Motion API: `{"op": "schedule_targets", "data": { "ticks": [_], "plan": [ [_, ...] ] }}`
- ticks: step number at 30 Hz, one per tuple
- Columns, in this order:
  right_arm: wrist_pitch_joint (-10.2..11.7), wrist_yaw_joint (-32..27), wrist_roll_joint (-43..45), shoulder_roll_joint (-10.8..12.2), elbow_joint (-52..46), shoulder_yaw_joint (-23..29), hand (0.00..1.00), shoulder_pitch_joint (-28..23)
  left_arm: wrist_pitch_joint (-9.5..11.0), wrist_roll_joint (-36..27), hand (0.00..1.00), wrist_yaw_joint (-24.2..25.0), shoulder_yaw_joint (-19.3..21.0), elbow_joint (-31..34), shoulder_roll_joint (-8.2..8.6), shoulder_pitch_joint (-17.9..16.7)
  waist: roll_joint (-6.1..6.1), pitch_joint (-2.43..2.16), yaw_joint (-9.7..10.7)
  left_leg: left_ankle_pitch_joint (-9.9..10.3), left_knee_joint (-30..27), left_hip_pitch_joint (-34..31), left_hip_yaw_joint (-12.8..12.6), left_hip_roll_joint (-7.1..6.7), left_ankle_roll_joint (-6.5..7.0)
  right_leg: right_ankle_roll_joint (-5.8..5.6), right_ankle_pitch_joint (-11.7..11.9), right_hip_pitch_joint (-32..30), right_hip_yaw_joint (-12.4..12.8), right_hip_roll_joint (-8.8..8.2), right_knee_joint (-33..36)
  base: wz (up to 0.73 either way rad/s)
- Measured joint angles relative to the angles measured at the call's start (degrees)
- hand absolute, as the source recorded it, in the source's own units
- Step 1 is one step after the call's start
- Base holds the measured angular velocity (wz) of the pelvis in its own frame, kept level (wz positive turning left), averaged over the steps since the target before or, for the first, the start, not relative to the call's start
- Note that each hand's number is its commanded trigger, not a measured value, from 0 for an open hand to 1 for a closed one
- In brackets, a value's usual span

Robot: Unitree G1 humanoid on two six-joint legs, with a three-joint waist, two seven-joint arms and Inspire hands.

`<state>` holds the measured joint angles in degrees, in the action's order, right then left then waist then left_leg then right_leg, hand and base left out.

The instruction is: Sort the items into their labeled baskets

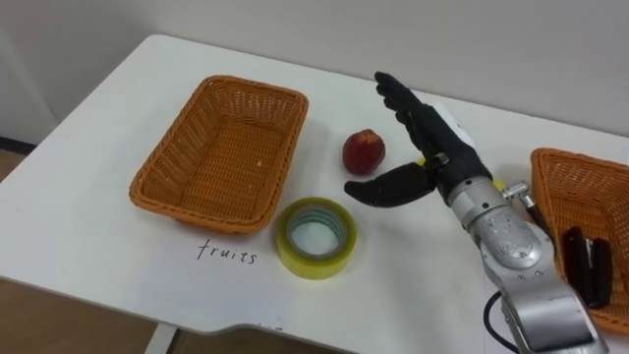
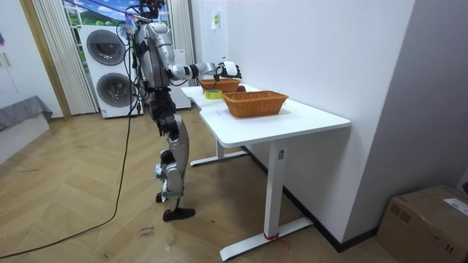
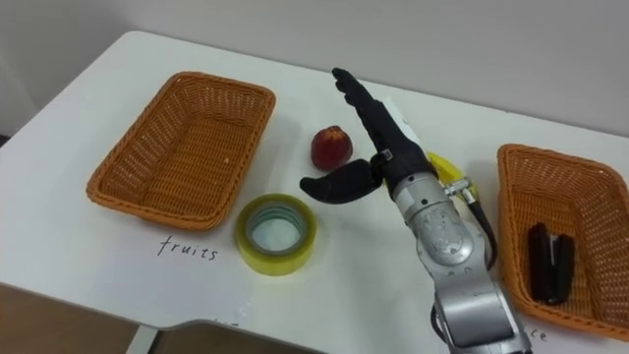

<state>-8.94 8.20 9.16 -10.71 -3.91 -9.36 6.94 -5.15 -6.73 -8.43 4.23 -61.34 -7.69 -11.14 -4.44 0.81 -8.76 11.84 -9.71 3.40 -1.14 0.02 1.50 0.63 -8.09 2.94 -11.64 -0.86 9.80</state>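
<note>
Left eye view had the wicker basket (image 1: 221,152) on the robot's left holding nothing, so no fruit was sorted yet. Red fruit (image 1: 364,150), peach or apple, sat on the white table (image 1: 88,226) just beside that basket's far right corner, not touching it. Yellow tape roll (image 1: 314,237) lay flat just off the basket's near right corner. Right hand (image 1: 430,143) hovered on the far side of the fruit from the basket, fingers straight and close together, thumb swung out toward the fruit, nothing held. Second basket (image 1: 580,211) stood well apart from the empty one, with a black stapler (image 1: 588,265) in it.

Progress as I judged it: one office item done, fruit and tape left, fruit likely next. A small yellow thing (image 3: 444,167) lay behind the wrist, between the empty basket and the second one. It was too hidden to name and may need sorting too.

Room view gave the stance: robot upright at the table's long edge, right arm reached out over it, washing machines (image 2: 113,69) behind. Eye views gave the fingers and the basket contents, which were too small to read from the room camera.
</note>
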Motion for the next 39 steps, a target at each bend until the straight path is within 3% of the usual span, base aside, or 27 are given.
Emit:
{"op": "schedule_targets", "data": {
  "ticks": [3, 9, 17, 26, 32, 39],
  "plan": [
    [-1.1, 0.12, 0.16, 0.04, 0.27, -1.04, 0.0, 0.0, -0.79, 0.02, 0.0, 0.0, 0.01, 0.0, -0.01, 0.44, -0.01, 0.0, -0.18, 0.0, -0.01, -0.15, 0.06, -0.03, 0.0, 0.0, 0.0, -0.09, -0.06, 0.0, -0.03, 0.0],
    [-1.23, 0.02, 0.06, 0.04, 0.29, -1.57, 0.0, 0.0, -1.07, 0.11, 0.0, 0.15, 0.0, 0.0, -0.03, 0.97, -0.06, -0.09, -0.86, 0.0, 0.01, -0.15, 0.2, -0.02, 0.01, 0.0, 0.0, -0.1, 0.04, 0.03, -0.06, 0.0],
    [-2.5, -0.02, 0.17, 0.04, 0.41, -4.22, 0.0, 0.0, -1.97, 0.13, 0.0, 0.25, -0.04, 0.0, -0.05, 1.04, 0.2, -0.82, -1.13, -0.01, -0.23, -0.1, 0.35, -0.05, 0.01, 0.01, 0.01, 0.07, 0.18, 0.01, -0.02, 0.0],
    [-3.2, 0.14, 0.42, 0.03, 1.36, -5.27, 0.0, 0.0, -1.96, 0.09, 0.0, 0.12, -0.07, -0.02, -0.05, 0.5, 0.19, -0.73, -1.2, -0.01, -0.55, -0.15, 0.34, -0.06, -0.01, 0.04, 0.02, 0.15, 0.23, 0.01, 0.08, 0.0],
    [-3.3, 0.14, 0.44, 0.04, 3.34, -5.54, 0.0, -0.01, -2.01, 0.1, 0.0, 0.14, -1.05, -0.01, -0.03, 0.89, 0.59, -0.41, -1.21, 0.01, -0.56, -0.26, 0.37, -0.09, 0.0, 0.03, 0.02, 0.12, 0.14, -0.01, 0.05, 0.0],
    [-3.68, 0.17, 1.15, 1.65, 6.78, -5.67, 0.0, -0.01, -2.82, 0.88, 0.0, 1.75, -0.96, 3.1, 0.11, 0.57, 0.83, -0.28, -1.52, 0.0, -0.57, -0.74, 0.43, -0.02, -0.02, 0.03, 0.02, -0.19, -0.25, 0.02, -0.07, 0.01]
  ]
}}
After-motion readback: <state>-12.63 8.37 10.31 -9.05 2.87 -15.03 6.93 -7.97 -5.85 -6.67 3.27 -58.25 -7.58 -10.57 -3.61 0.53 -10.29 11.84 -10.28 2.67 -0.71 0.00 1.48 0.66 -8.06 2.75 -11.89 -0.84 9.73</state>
